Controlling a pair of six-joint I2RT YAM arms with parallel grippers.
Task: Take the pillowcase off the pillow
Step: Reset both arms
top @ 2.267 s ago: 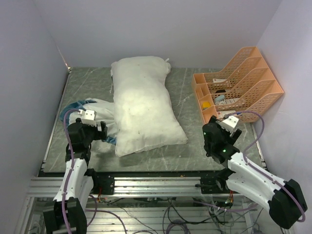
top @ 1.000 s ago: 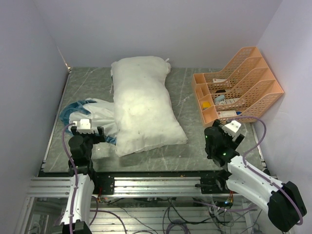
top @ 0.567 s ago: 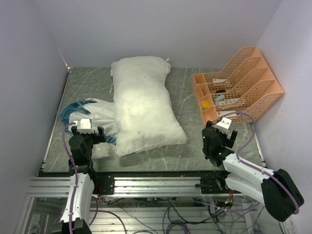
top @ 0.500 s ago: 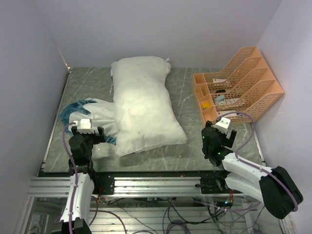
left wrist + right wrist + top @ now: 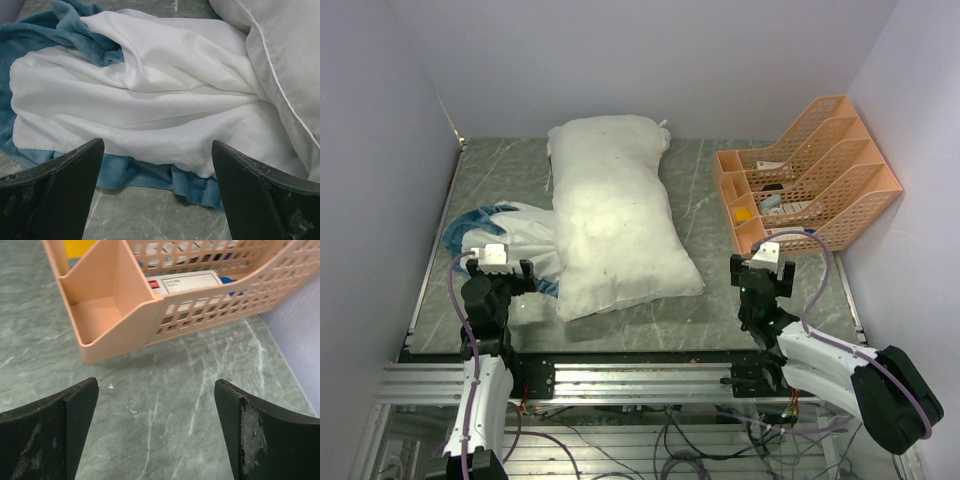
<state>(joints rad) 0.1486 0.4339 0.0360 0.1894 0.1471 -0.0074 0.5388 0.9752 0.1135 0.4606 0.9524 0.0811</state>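
The pillow (image 5: 615, 215) lies bare on the table, plump and off-white, running from the back to the front middle. The pillowcase (image 5: 505, 235) lies crumpled to its left, white inner side out with a teal edge. In the left wrist view the pillowcase (image 5: 135, 115) fills the frame and the pillow (image 5: 285, 55) shows at the right. My left gripper (image 5: 500, 268) is open and empty just in front of the pillowcase, and it shows in its own view (image 5: 157, 192). My right gripper (image 5: 760, 262) is open and empty over bare table, as its wrist view (image 5: 157, 432) shows.
An orange file organizer (image 5: 810, 170) with small boxes and other small items stands at the right back; its front corner (image 5: 120, 315) is close before my right gripper. White walls close in the left, back and right. The table's metal front rail (image 5: 620, 375) runs along the near edge.
The left arm drew back toward the near edge about two seconds ago and has stayed still since. The right gripper has shifted slightly left and turned. Pillow and pillowcase have not moved.
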